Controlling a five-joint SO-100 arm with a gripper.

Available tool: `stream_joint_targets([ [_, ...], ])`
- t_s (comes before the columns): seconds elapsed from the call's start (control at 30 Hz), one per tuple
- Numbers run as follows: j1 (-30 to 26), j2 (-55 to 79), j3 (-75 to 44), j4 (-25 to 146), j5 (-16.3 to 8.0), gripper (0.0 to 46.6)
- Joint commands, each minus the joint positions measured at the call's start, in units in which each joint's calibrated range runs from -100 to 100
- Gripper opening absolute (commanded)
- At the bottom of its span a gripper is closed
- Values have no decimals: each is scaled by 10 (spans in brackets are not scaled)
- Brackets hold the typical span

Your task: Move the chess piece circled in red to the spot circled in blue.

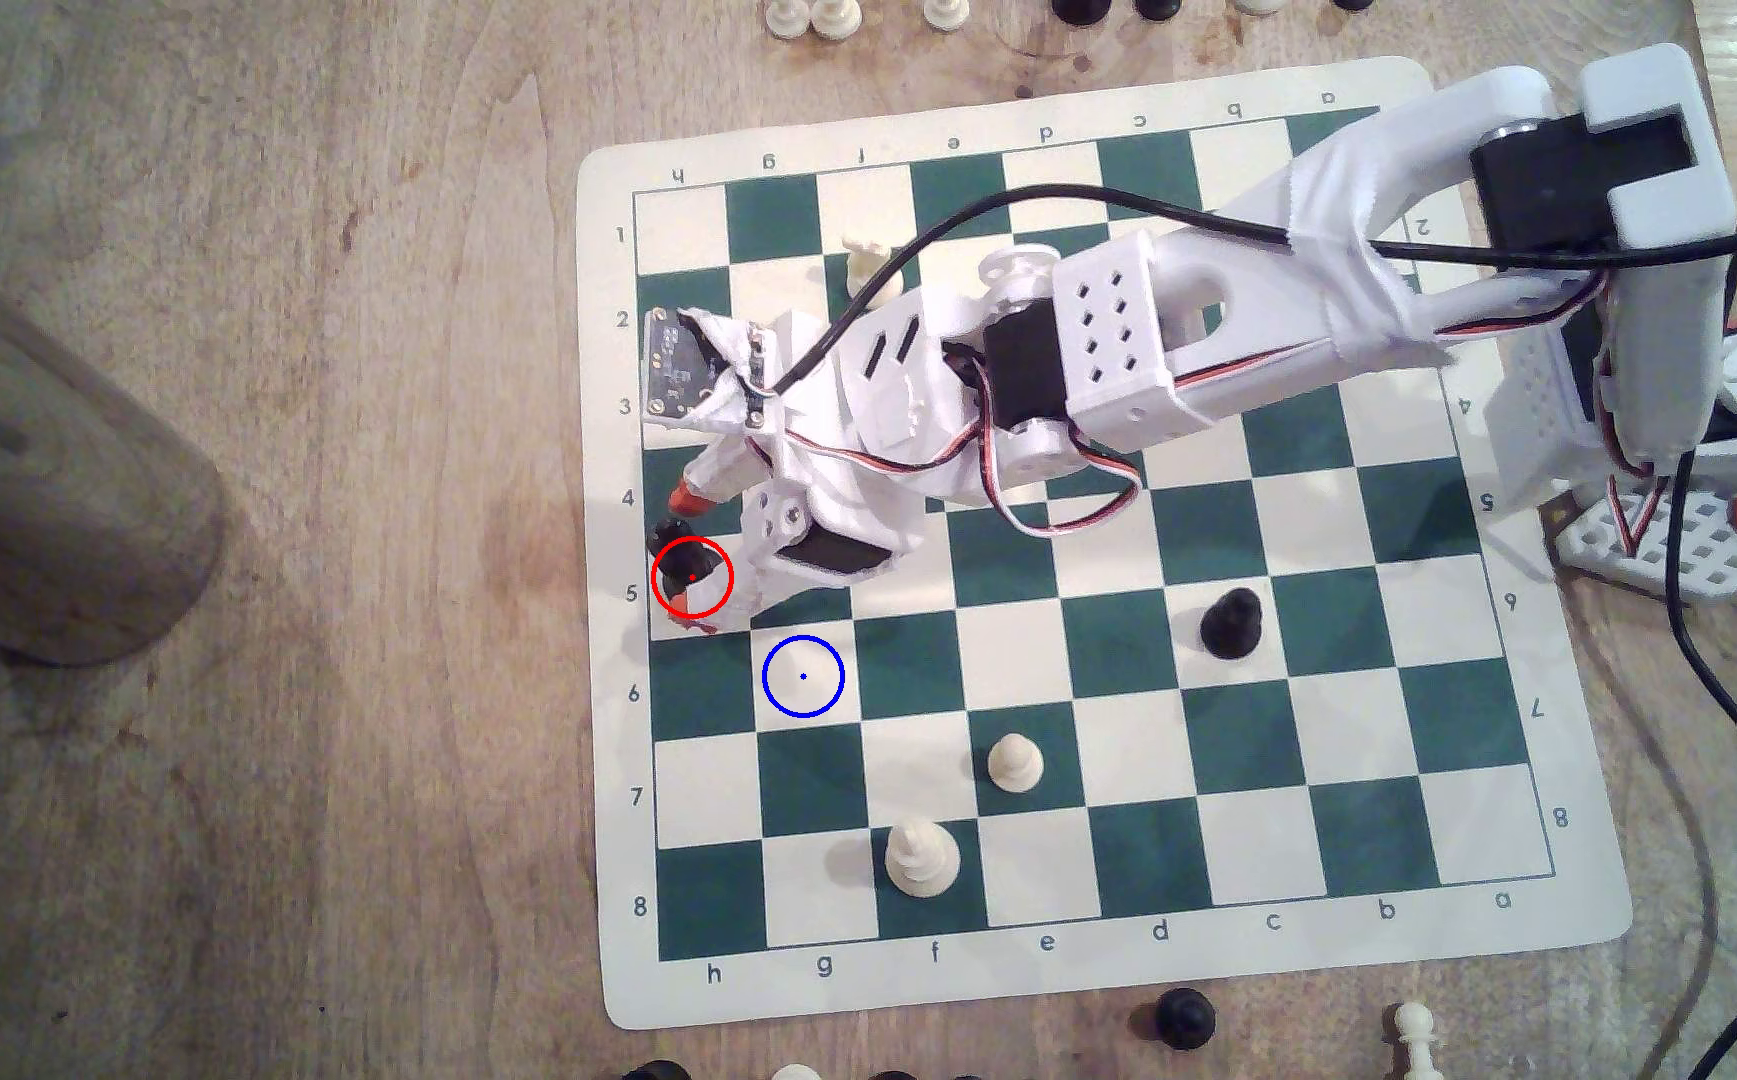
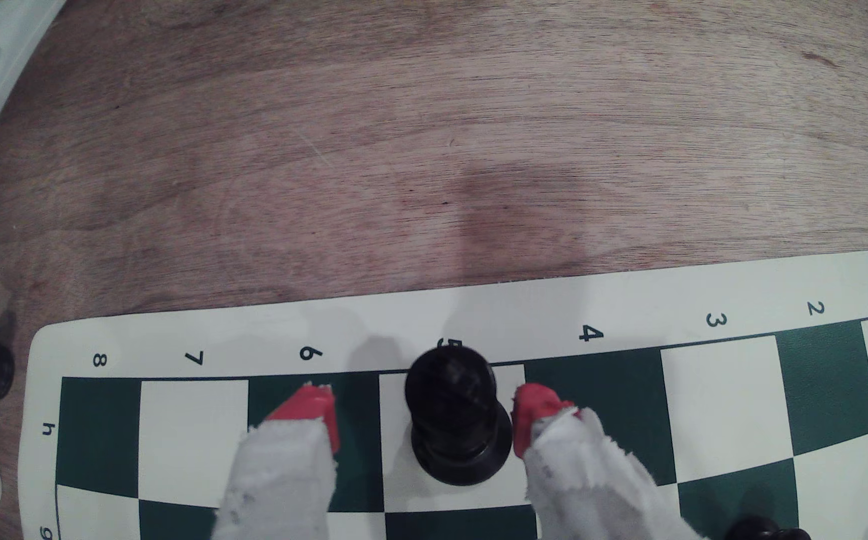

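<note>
The chess piece [image 1: 679, 556], tall and glossy black, stands upright in the red ring on a cream square at the board's edge by the number 5. In the wrist view the chess piece [image 2: 455, 415] rises between my two red fingertips [image 2: 312, 415]. My gripper [image 1: 690, 566] is open around it: one tip is against its base, the other stands a gap away. The spot [image 1: 803, 676] is a cream square with a blue ring and dot, one square diagonally away, toward the exterior view's lower right. My gripper [image 2: 421, 420] is low over the board.
On the green and cream board [image 1: 1103, 935] stand a black pawn [image 1: 1231, 623], a white pawn [image 1: 1015, 763], a taller white piece [image 1: 921, 857] and another white piece [image 1: 869, 265] beside my arm. A shiny cylinder [image 1: 43, 467] stands at the exterior view's left. Spare pieces line the table's edges.
</note>
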Motion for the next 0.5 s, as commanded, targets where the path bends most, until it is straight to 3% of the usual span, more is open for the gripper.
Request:
stream_joint_targets([
  [0.0,0,-14,-59,-12,-1,179],
  [0.47,-6,-4,-71,-15,0,153],
])
